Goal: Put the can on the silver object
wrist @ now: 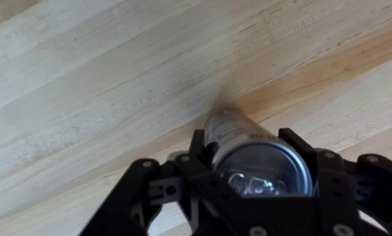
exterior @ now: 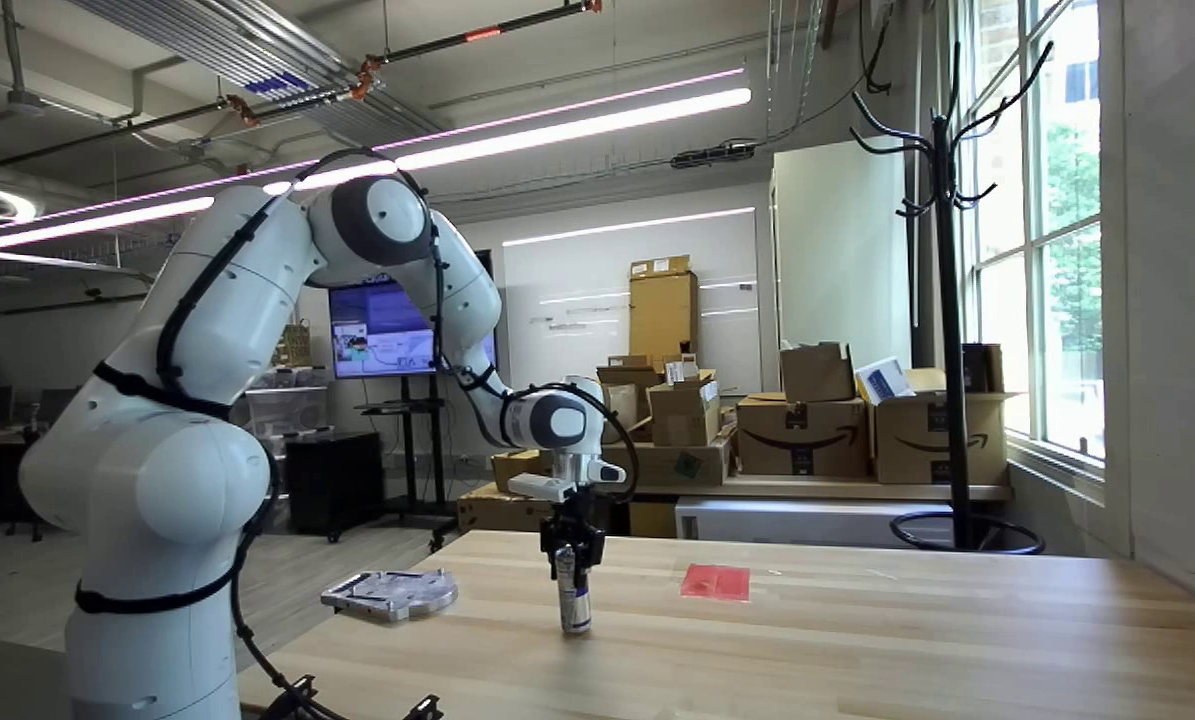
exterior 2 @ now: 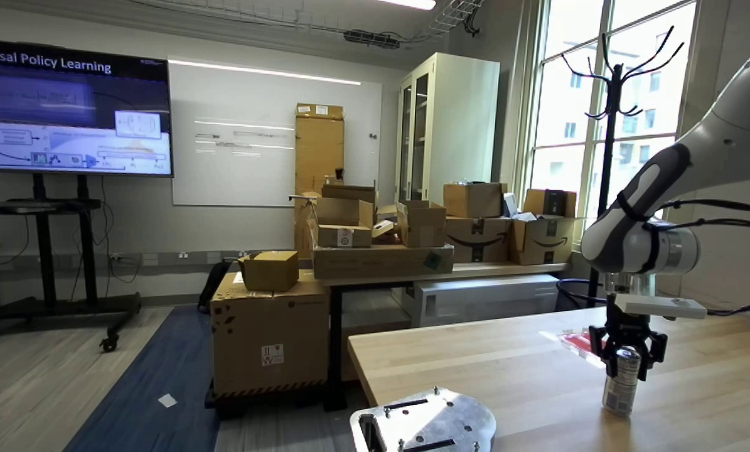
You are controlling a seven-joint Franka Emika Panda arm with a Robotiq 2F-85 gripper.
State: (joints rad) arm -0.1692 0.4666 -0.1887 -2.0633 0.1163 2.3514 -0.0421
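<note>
The can (exterior: 575, 607) stands almost upright, slim and silver-grey with a dark band near its base. In an exterior view it is near the right side (exterior 2: 621, 394). Its base is at or very near the tabletop. My gripper (exterior: 570, 568) points down with a finger on each side of the can's upper part, and both appear to touch it. In the wrist view the can's top (wrist: 259, 160) sits between the fingers; the palm hides part of it. The silver object (exterior: 394, 594) lies flat, apart from the can; it also shows at the bottom of an exterior view (exterior 2: 444, 419).
A flat red piece (exterior: 715, 582) lies on the wooden table (exterior: 857, 650), beyond the can. Cardboard boxes (exterior: 802, 432) and a black coat stand (exterior: 949, 330) are behind the table. The silver object is near a table edge.
</note>
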